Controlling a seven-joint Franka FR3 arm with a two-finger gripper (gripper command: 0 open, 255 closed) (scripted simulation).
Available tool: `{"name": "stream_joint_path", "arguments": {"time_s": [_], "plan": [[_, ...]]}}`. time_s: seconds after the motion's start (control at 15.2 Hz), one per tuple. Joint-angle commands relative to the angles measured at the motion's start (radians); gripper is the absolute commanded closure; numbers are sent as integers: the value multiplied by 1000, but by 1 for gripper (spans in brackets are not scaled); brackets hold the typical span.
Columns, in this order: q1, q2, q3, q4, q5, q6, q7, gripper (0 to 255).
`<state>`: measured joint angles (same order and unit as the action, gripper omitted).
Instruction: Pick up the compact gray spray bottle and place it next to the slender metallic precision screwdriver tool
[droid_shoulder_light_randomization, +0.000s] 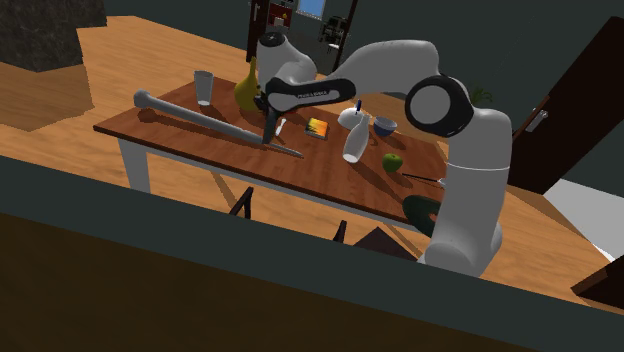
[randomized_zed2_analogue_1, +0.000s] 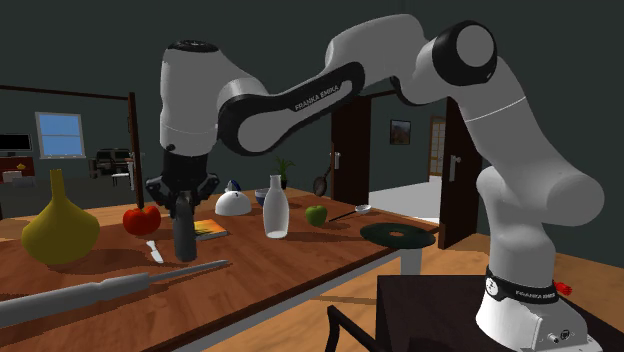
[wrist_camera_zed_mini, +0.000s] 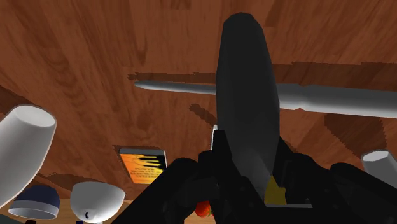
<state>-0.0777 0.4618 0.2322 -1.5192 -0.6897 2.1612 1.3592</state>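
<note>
My black gripper (droid_shoulder_light_randomization: 268, 112) is shut on the top of a dark grey spray bottle (droid_shoulder_light_randomization: 269, 130), which it holds upright. In the second exterior view the gripper (randomized_zed2_analogue_1: 183, 203) clasps the bottle (randomized_zed2_analogue_1: 184, 235), whose base is at or just above the wooden table (randomized_zed2_analogue_1: 300, 262). The long grey metallic screwdriver (droid_shoulder_light_randomization: 200, 118) lies on the table just in front of the bottle. In the wrist view the bottle (wrist_camera_zed_mini: 245, 102) sits between the fingers of the gripper (wrist_camera_zed_mini: 242, 184) and crosses in front of the screwdriver (wrist_camera_zed_mini: 337, 100).
Close by lie an orange book (droid_shoulder_light_randomization: 318, 127) and a small white knife (randomized_zed2_analogue_1: 153, 250). Farther off stand a yellow gourd vase (randomized_zed2_analogue_1: 58, 232), a red tomato (randomized_zed2_analogue_1: 141, 219), a white bottle (randomized_zed2_analogue_1: 275, 208), a green apple (randomized_zed2_analogue_1: 316, 214) and a dark plate (randomized_zed2_analogue_1: 398, 234).
</note>
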Motion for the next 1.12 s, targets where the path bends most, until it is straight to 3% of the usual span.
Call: {"name": "stream_joint_path", "arguments": {"time_s": [0.0,1.06], "plan": [[0,7,-4,-16,-10,21,14,255],[14,95,-41,-85,-91,153,126,255]]}}
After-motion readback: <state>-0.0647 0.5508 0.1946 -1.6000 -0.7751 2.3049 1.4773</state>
